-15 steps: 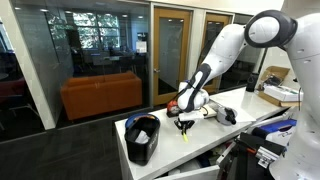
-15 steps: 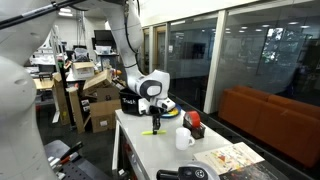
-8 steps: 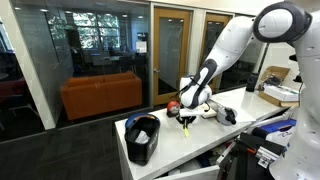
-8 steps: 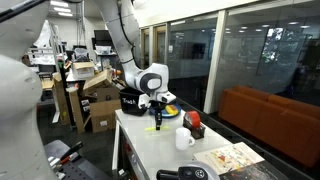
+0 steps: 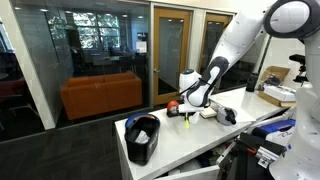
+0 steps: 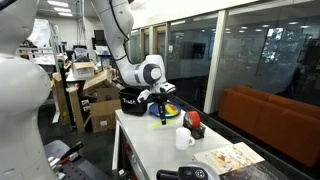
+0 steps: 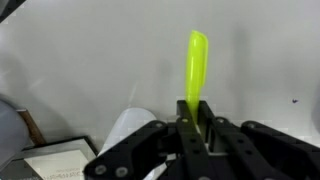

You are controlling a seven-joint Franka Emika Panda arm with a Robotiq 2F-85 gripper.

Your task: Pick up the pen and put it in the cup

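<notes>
Within the hand (image 7: 196,114), slim yellow-green pen (image 7: 196,60)

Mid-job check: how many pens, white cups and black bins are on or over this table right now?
pen: 1, gripped in the tool
white cup: 1
black bin: 1
Total: 3

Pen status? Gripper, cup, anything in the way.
Gripper shut on pen. Pen roughly level, looks lifted off table. Cup standing apart, not yet reached. Red object close beside cup; watch it.
</notes>
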